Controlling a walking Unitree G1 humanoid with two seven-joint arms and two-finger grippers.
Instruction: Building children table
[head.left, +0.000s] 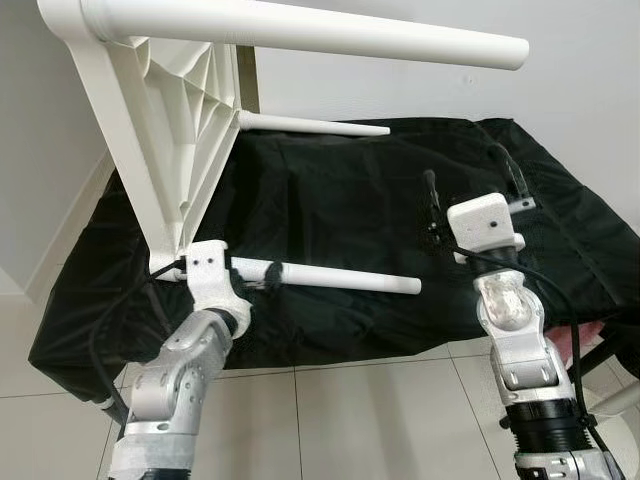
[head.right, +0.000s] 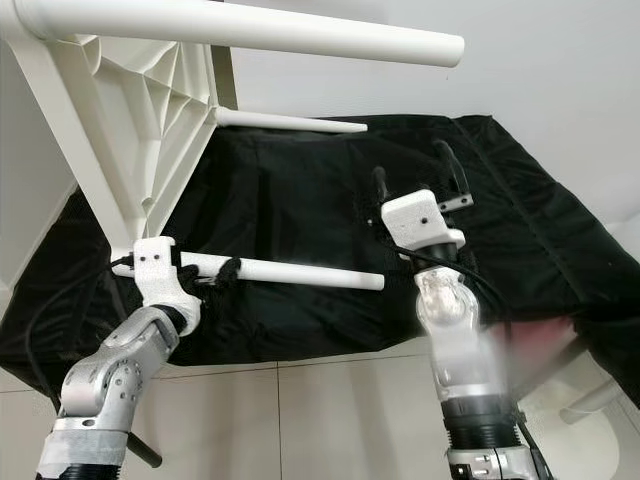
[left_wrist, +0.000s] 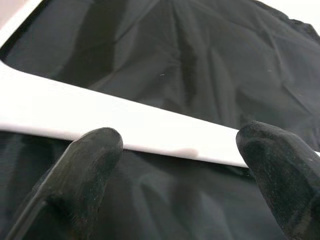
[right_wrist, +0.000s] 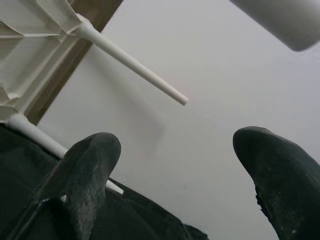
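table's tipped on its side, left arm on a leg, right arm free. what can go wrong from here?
1. The left pincer looks to be open at the lower leg near its base, and in the left wrist view its fingers stand apart, so the leg is not gripped and the white table could tip.
2. The right pincer is open and points up, supporting nothing.
3. The black cloth is wrinkled, so footing may slip.

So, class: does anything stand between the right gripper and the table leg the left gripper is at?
Nothing visible does. The right gripper hangs open above the black cloth, and the gap across to the table leg is bare.
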